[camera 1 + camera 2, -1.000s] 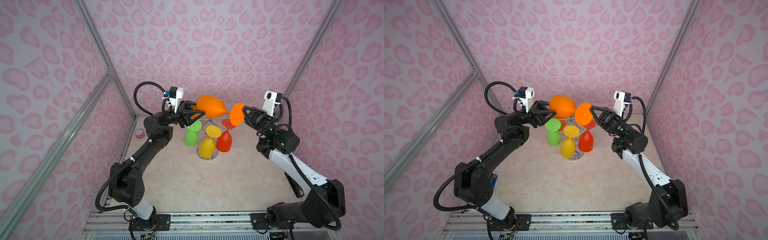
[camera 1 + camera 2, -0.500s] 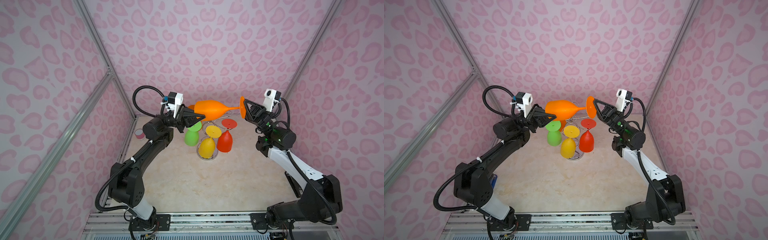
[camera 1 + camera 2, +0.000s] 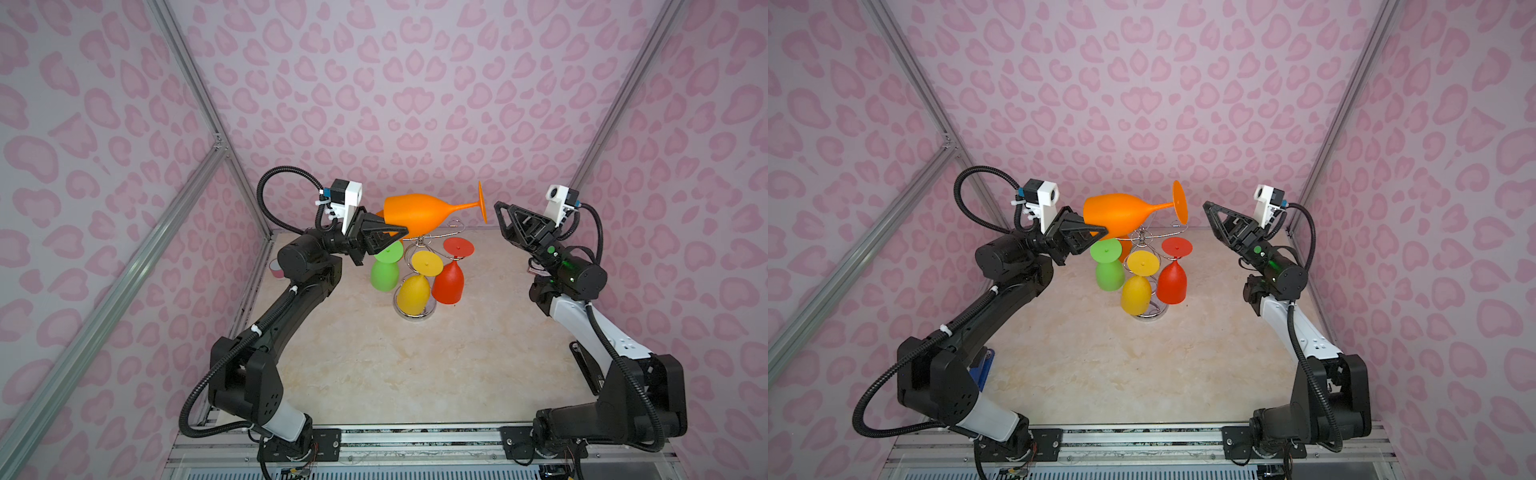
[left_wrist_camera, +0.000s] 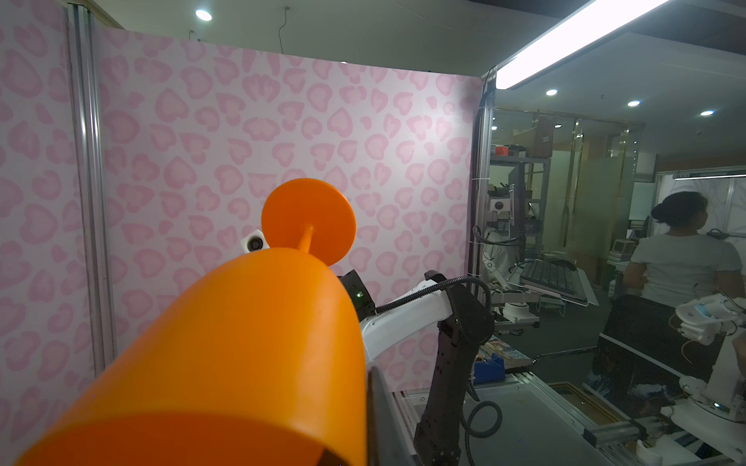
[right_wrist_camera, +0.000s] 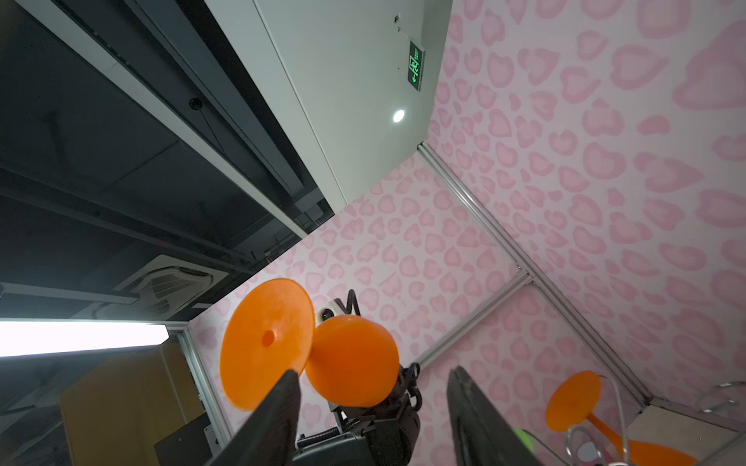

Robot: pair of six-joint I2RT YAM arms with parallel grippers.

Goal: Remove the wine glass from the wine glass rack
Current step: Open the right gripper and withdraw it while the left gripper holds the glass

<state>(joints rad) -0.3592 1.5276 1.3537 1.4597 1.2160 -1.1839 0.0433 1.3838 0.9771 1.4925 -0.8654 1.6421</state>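
Gripping an orange wine glass [image 3: 419, 216] by its bowl, the left gripper [image 3: 397, 226] holds it sideways in the air, clear of the wine glass rack [image 3: 415, 318] and just above its top hooks. The stem points toward the right arm and the round foot stands on edge. Only one dark finger of this gripper shows in both top views; the other is hidden inside the bowl. In the left wrist view the bowl [image 4: 242, 355] fills the lower frame, so the jaws are all but covered and much of the right arm is blocked.

The left arm reaches up and forward from the near rail, its elbow bent and its wrist about level. The right arm mirrors it, with the forearm rising and the right gripper [image 3: 500, 210] aimed at the glass's foot, near it but not touching. Its fingers [image 5: 278, 411] stand apart and hold nothing.

On the rack, a green glass [image 3: 384, 272], a yellow glass [image 3: 413, 293] and a red glass [image 3: 449, 280] hang bowl-down. The rack's twisted stem is mostly hidden behind them. A second orange glass [image 5: 573, 399] hangs at the back and is cut off at the edge of the right wrist view. A pink roll [image 3: 275, 268] on the table [image 3: 415, 374] is half hidden by the left arm.
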